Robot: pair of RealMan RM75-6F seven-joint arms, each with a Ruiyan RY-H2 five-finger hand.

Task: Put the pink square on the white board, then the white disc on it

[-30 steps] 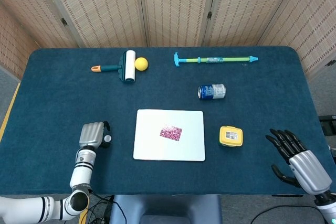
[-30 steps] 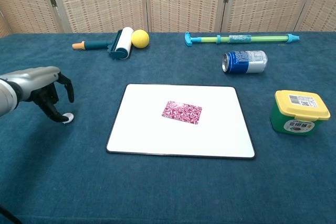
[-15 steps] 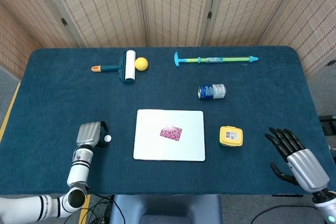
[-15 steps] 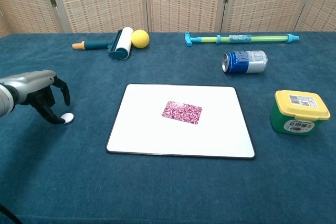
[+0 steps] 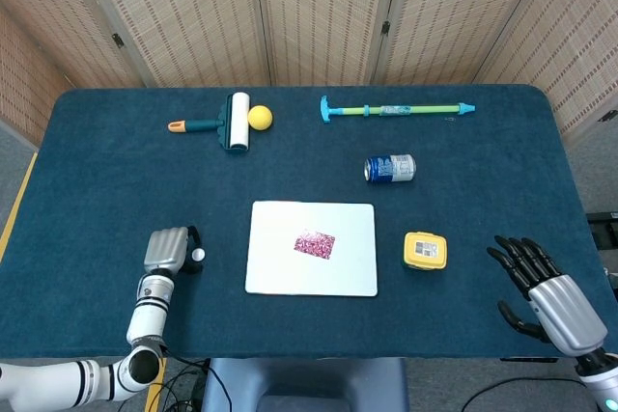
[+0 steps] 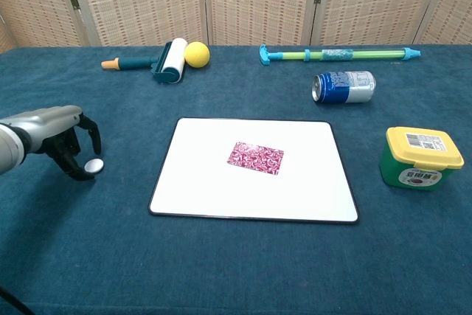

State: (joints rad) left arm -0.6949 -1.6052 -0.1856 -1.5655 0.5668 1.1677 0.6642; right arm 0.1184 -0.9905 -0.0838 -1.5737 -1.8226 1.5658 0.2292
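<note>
The small white disc lay at the curled left hand, left of the flat white board bearing the glittery pink square. A yellow-lidded green tub sat near the spread, empty right hand.

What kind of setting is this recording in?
Probably a lab or test room: a table under dark blue cloth, folding woven screens behind, and unrelated props such as a lint roller and a soda can.

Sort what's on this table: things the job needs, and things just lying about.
Job: pink square lying on the white board; white disc at the left hand.

Lying about: lint roller, yellow ball, water squirter, drink can, yellow-lidded tub.
</note>
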